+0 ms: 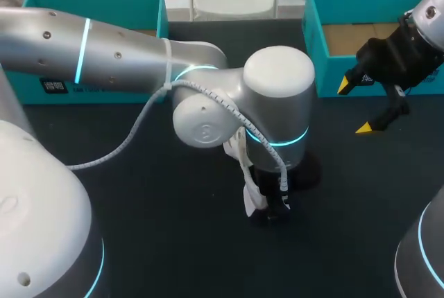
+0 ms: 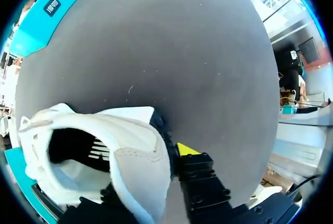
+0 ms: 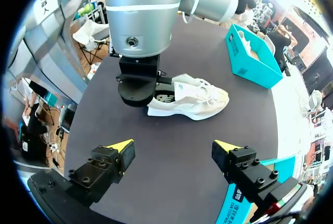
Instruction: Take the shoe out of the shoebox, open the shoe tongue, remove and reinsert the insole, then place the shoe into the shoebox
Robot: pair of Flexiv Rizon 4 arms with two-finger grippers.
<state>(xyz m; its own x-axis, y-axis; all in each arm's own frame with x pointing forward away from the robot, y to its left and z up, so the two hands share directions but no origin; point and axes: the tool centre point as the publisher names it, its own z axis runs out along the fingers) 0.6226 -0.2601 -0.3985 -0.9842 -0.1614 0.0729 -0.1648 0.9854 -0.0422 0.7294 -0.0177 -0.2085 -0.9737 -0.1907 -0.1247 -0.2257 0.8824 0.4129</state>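
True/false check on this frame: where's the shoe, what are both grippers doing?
1. The shoe is inside a shoebox. False: the white shoe lies on the dark table, outside the teal shoeboxes.
2. The right gripper has open, empty jaws. True.
3. The left gripper grips the shoe at its heel. True: the heel wall sits between its jaws.
4. The right gripper touches the shoe. False: it is well apart from the shoe, with bare table between.
5. The shoe is black. False: it is white, with a dark lining at the collar.
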